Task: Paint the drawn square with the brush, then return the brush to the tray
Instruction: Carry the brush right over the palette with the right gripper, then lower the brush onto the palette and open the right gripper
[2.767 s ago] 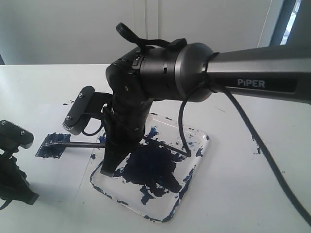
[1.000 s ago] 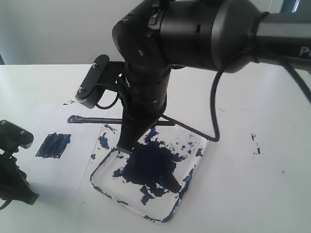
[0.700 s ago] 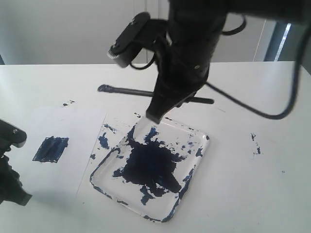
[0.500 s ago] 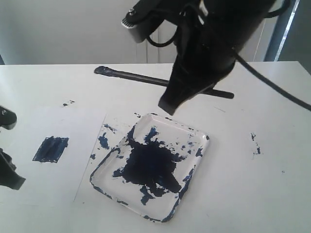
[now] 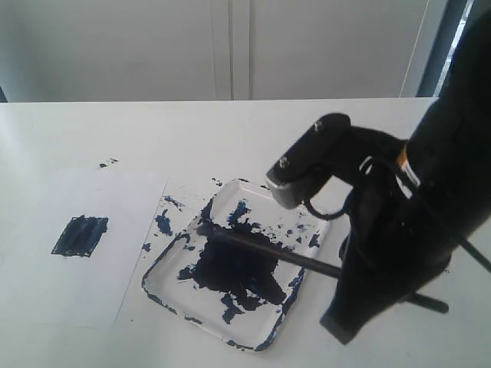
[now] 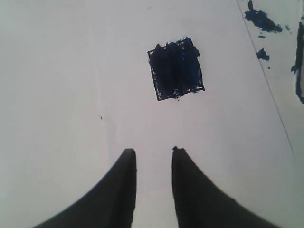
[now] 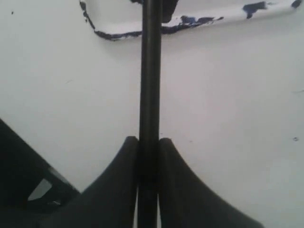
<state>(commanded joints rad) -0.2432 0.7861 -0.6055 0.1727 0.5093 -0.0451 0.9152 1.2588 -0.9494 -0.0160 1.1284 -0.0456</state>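
The drawn square [image 5: 80, 235] on the white paper is filled dark blue; the left wrist view shows the square [image 6: 175, 69] ahead of my open, empty left gripper [image 6: 153, 152]. The clear tray [image 5: 170, 285] with its dark blue blotch sits mid-table. The black brush [image 5: 268, 251] slants across the tray, tip over the blotch. I cannot tell whether it touches. My right gripper [image 5: 341, 322] stands off the tray's right side, shut on the brush handle. In the right wrist view the brush [image 7: 150, 71] runs from the shut gripper [image 7: 148, 140] towards the tray rim [image 7: 213, 14].
The white paper [image 5: 46, 284] lies left of the tray, with paint specks [image 5: 107, 162] at its far edge and more specks [image 5: 403, 230] on the table to the right. The handle's tail [image 5: 433, 303] sticks out behind my right arm.
My right arm lifted the brush off the square, swung it over the back of the tray and moved up and to the right, tip now over the blotch. The left gripper left the exterior view.
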